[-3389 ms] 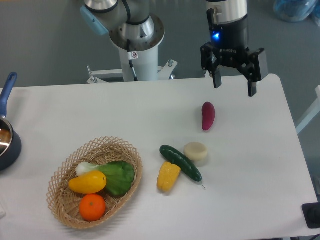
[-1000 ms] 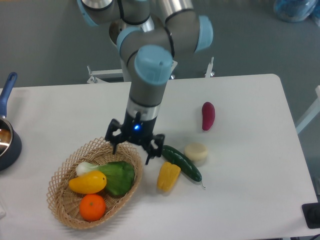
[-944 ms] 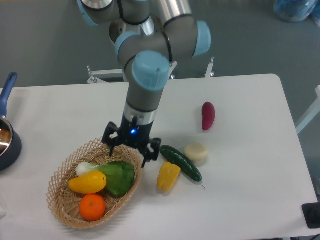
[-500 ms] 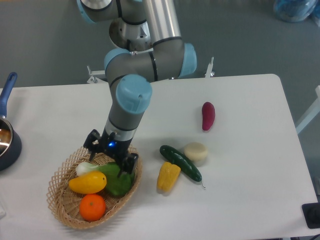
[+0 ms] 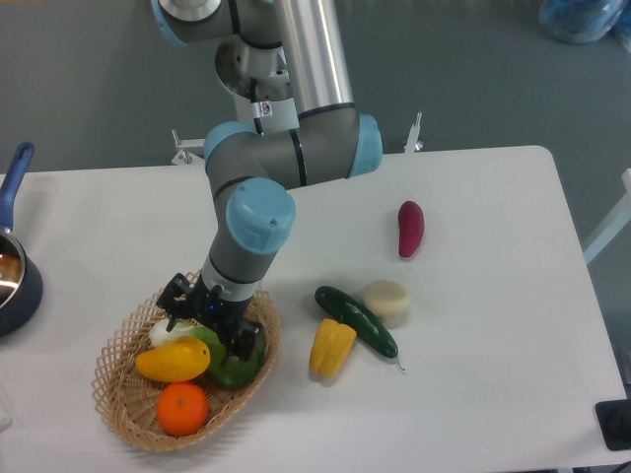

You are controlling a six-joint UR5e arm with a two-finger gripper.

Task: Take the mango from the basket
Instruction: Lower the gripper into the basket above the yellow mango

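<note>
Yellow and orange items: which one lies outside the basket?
The yellow one, on the table beside the cucumber. The mango and orange lie in the basket.

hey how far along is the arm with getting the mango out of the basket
Done: the arm has reached the basket, and the gripper hangs open over its upper right part, above the green vegetable. In hand: nothing; the jaws are spread and grip no item. Left: the mango lies untouched in the basket beside the orange, so lining up over it, closing on it and lifting are all to come.
</note>
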